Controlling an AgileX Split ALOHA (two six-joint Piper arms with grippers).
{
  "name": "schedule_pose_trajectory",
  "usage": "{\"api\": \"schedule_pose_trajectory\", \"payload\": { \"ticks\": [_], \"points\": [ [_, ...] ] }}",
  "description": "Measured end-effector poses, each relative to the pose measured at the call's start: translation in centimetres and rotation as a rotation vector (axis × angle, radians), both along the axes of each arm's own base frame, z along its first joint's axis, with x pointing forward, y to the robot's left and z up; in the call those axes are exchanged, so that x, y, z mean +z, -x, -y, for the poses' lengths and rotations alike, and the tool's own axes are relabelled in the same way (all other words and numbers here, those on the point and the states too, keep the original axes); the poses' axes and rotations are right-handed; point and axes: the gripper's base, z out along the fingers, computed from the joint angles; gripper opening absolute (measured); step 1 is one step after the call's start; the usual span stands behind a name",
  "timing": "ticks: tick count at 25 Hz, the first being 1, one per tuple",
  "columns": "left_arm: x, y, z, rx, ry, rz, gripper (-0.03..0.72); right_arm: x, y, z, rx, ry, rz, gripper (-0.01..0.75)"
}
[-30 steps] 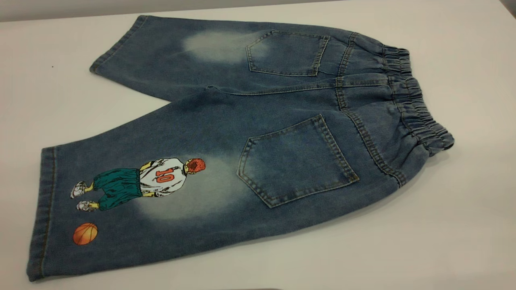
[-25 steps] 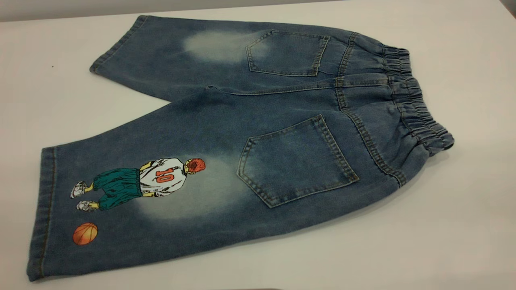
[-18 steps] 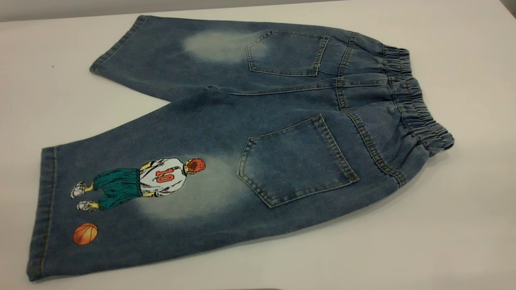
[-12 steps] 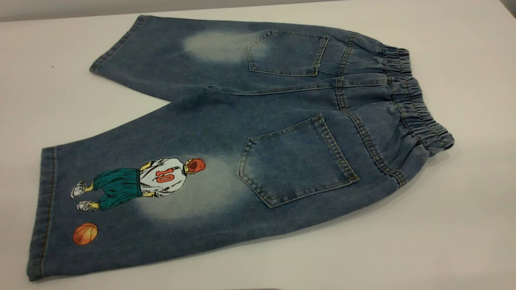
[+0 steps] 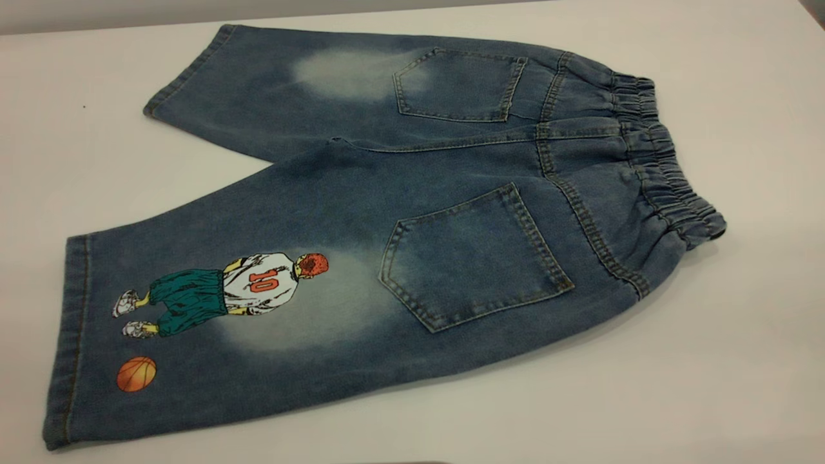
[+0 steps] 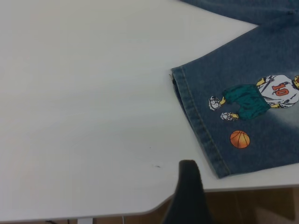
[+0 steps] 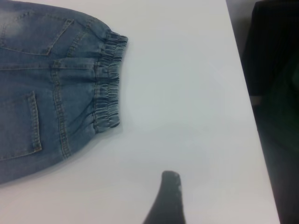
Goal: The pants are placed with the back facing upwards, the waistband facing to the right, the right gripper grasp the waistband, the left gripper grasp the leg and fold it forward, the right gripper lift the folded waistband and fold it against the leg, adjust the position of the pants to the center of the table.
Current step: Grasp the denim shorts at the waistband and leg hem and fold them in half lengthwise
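The faded blue denim pants [image 5: 412, 212] lie flat on the white table [image 5: 709, 386], back up, both patch pockets showing. The gathered waistband [image 5: 664, 174] points right. The leg [image 5: 213, 322] with the number 10 player print and orange ball lies at the near left. No gripper appears in the exterior view. In the left wrist view only a black part of my left gripper [image 6: 189, 196] shows, above bare table a short way from the leg's hem [image 6: 198, 121]. In the right wrist view a black part of my right gripper [image 7: 167, 198] hangs over bare table, apart from the waistband [image 7: 108, 84].
The plain leg [image 5: 277, 90] with a faded patch lies at the far left. The table's near edge [image 6: 252, 184] runs close to the printed leg's hem. A dark area [image 7: 275, 93] lies beyond the table's right edge.
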Motion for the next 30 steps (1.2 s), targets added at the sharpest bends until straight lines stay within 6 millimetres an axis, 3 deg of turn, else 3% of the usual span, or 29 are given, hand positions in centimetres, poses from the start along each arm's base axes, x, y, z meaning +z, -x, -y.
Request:
{"api": "schedule_pose_trajectory", "payload": {
  "ticks": [15, 20, 24, 30],
  "points": [
    [0.0, 0.0, 0.0, 0.018, 0.039, -0.001, 0.529, 0.0, 0.0, 0.0, -0.003, -0.009, 0.002, 0.580],
    [0.0, -1.5, 0.1, 0.051, 0.087, -0.106, 0.529, 1.2, -0.6, -0.3, 0.028, -0.084, 0.021, 0.580],
    [0.7, -4.4, 0.3, 0.088, 0.131, -0.201, 0.529, 2.6, -3.2, -0.6, 0.046, -0.119, -0.011, 0.580],
    [0.9, -9.9, 1.1, 0.074, 0.217, -0.231, 0.529, 1.9, -9.4, -1.2, 0.049, -0.197, -0.191, 0.580]
  ]
}}
